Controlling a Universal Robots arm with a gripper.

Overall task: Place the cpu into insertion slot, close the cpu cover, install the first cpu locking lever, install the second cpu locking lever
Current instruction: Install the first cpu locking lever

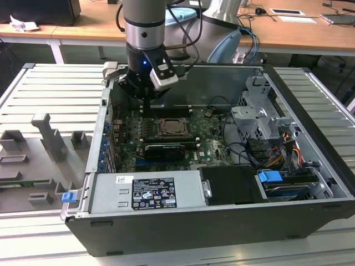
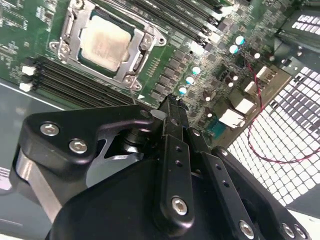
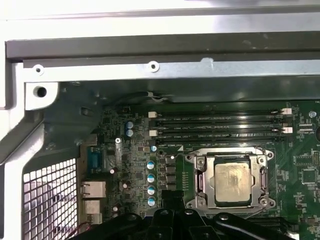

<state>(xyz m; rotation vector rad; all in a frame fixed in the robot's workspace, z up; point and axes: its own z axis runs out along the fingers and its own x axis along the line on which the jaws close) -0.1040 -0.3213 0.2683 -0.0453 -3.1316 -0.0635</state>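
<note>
The cpu (image 3: 231,182), a pale metal square, lies flat in the insertion slot (image 3: 210,192) on the green motherboard. The grey cpu cover (image 3: 201,175) is down over it, framing the chip. In the second wrist view the cpu (image 2: 105,42) and cover (image 2: 142,42) sit beyond the fingertips. My gripper (image 2: 170,102) is shut with nothing in it, hovering above the board beside the socket, towards the case's rear wall. In the exterior view the gripper (image 1: 145,98) hangs above and to the exterior view's left of the socket (image 1: 173,128).
Long black memory slots (image 3: 220,125) run beside the socket. The perforated rear wall (image 3: 50,195) and port blocks (image 3: 92,190) are close to the gripper. A grey power supply (image 1: 147,191), a drive cage (image 1: 258,111) and cables (image 1: 283,149) fill the case's other sides. Grey fixtures (image 1: 47,138) stand outside.
</note>
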